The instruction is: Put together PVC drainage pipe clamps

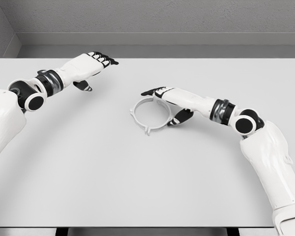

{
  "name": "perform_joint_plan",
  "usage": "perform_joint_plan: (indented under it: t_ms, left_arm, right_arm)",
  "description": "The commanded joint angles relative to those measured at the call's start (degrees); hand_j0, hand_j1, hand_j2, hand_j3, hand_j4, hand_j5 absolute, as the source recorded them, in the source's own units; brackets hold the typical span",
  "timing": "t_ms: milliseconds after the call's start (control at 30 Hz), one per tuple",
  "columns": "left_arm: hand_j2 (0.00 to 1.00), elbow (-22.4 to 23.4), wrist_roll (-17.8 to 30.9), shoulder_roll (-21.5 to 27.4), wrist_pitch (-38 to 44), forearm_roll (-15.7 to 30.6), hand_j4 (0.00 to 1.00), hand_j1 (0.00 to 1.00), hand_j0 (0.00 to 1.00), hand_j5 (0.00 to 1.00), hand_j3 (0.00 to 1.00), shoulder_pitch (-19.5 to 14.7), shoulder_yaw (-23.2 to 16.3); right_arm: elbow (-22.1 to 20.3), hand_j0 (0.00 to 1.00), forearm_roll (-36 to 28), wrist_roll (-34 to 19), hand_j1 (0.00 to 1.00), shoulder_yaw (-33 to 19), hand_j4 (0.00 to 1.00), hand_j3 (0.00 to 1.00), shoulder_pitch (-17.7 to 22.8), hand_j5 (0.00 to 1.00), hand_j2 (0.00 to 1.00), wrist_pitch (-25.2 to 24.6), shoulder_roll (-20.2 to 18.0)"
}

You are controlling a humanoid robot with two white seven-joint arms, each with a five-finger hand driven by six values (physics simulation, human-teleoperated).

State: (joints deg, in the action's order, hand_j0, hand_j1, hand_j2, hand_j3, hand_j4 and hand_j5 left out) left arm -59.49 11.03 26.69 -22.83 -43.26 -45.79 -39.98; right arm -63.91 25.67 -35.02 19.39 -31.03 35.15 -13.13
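A white ring-shaped pipe clamp lies flat on the grey table, near the middle. My right hand hovers over the clamp's right side. Its fingers reach across the far rim and its thumb curls down at the near right rim. Whether the fingers grip the ring is unclear. My left hand floats at the table's far left, well apart from the clamp, fingers extended and relaxed, holding nothing.
The table's far edge is a short way from a grey wall. The front edge runs along the bottom of the view.
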Motion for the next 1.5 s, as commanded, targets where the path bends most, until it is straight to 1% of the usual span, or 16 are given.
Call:
perform_joint_plan:
  t_ms: [0, 633, 1033, 1100, 1367, 1467]
  left_arm:
    - [1.0, 0.0, 0.0, 0.0, 0.0, 0.2, 1.0, 1.0, 1.0, 1.0, 1.0, 0.0, 0.1]
    - [1.0, 0.5, 0.0, 0.7, 0.0, 0.2, 1.0, 1.0, 1.0, 1.0, 1.0, -0.3, 0.2]
    - [1.0, 0.5, 0.0, 0.7, 0.0, 0.2, 1.0, 1.0, 1.0, 1.0, 1.0, -0.2, 0.3]
    - [1.0, 0.6, 0.0, 0.7, 0.0, 0.8, 1.0, 1.0, 1.0, 1.0, 1.0, -0.2, 0.3]
    - [1.0, 0.6, 0.0, 0.7, 0.0, 0.8, 1.0, 1.0, 1.0, 1.0, 1.0, -0.2, 0.3]
    - [1.0, 0.6, 0.0, 0.7, 0.0, 0.9, 1.0, 1.0, 1.0, 1.0, 1.0, -0.2, 0.3]
  right_arm:
    - [0.0, 1.0, -0.4, 0.0, 1.0, 0.0, 1.0, 1.0, 0.0, 1.0, 1.0, -0.2, 0.1]
    - [0.4, 1.0, -0.4, 0.0, 1.0, 0.0, 1.0, 1.0, -0.4, 1.0, 1.0, -0.2, 0.1]
    - [0.4, 1.0, -0.5, 0.0, 1.0, -0.3, 1.0, 1.0, -0.4, 1.0, 1.0, -0.2, -0.7]
    - [0.5, 1.0, -0.5, 0.0, 1.0, -0.4, 1.0, 1.0, -0.4, 1.0, 1.0, -0.2, -1.7]
    - [0.1, 1.0, -0.6, 0.0, 1.0, -0.5, 1.0, 1.0, 0.0, 1.0, 1.0, -0.2, -1.9]
    - [0.4, 1.0, -0.6, 0.0, 1.0, -0.7, 1.0, 1.0, -0.2, 1.0, 1.0, -0.2, -3.1]
